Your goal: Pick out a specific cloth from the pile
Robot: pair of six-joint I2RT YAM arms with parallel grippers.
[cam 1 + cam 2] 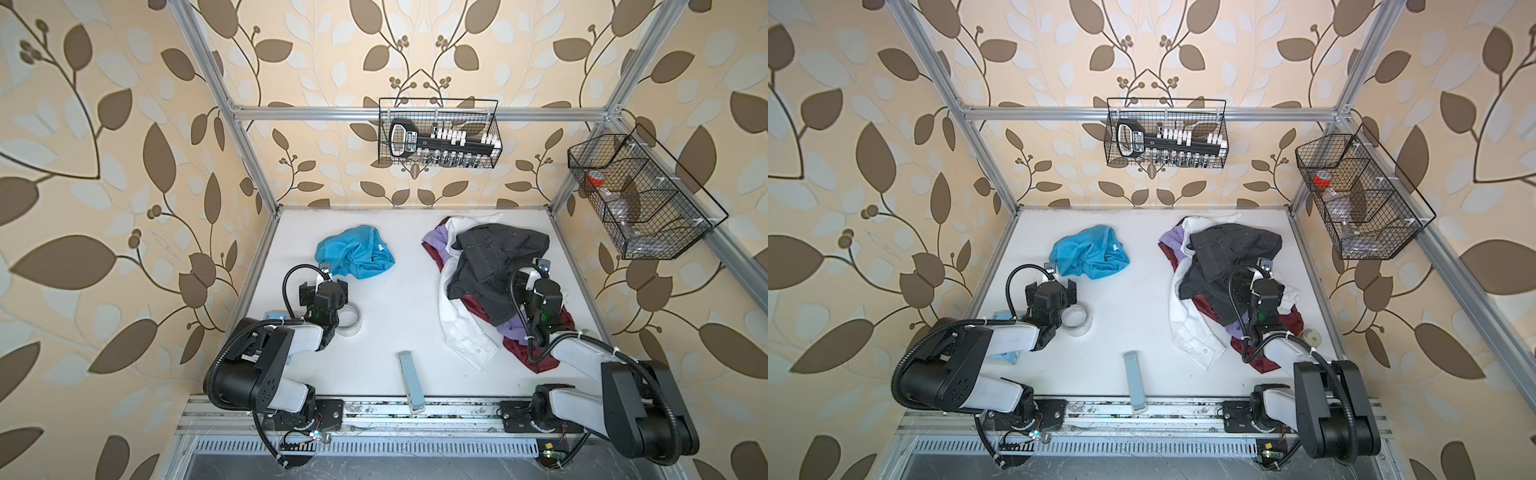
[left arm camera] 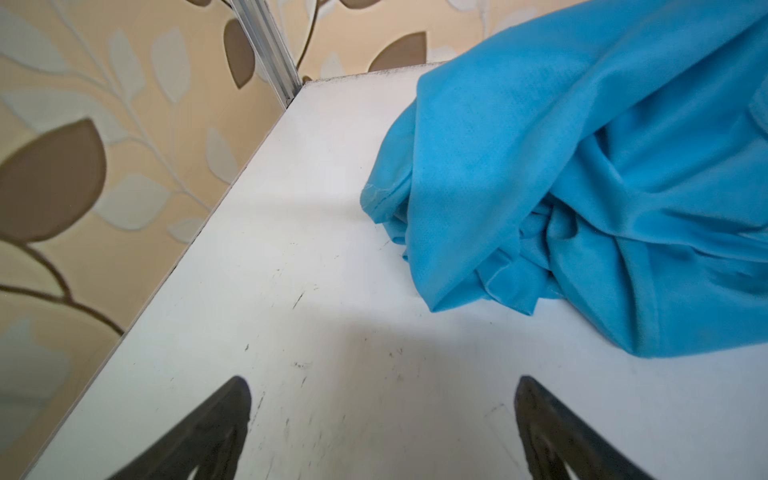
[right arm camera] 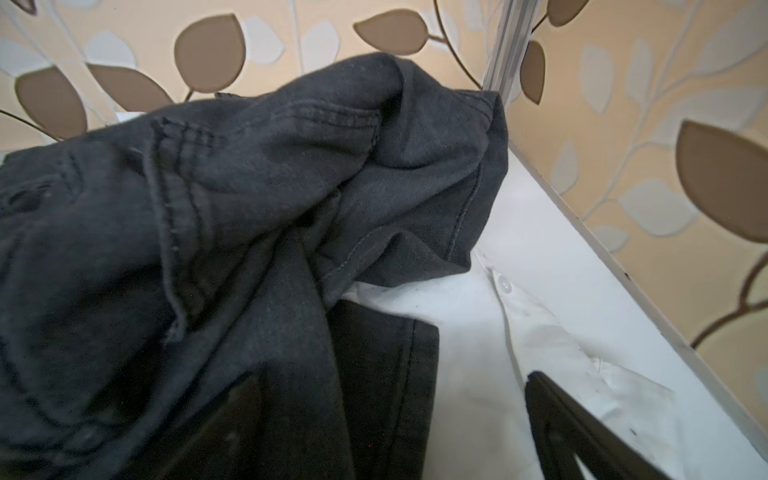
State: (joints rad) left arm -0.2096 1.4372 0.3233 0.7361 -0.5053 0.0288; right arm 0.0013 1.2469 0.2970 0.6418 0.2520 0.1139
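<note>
Seemingly separated already, the crumpled turquoise knit cloth (image 1: pixel 353 257) is best left clear of the mixed clothes pile (image 1: pixel 494 286), with both grippers spread and empty, the left (image 2: pixel 382 432) withdrawn, the right (image 3: pixel 374 440) over the pile.

Bright, even, diffuse illumination in both top views; soft, faint shadows on the desk (image 1: pixel 386 316); frame rails straight toward edges; mild softness at the margins. Wrist views: near dark fingertips (image 2: pixel 199 436) out of focus; dark denim (image 3: pixel 208 232) reasonably exposed, seams visible.
</note>
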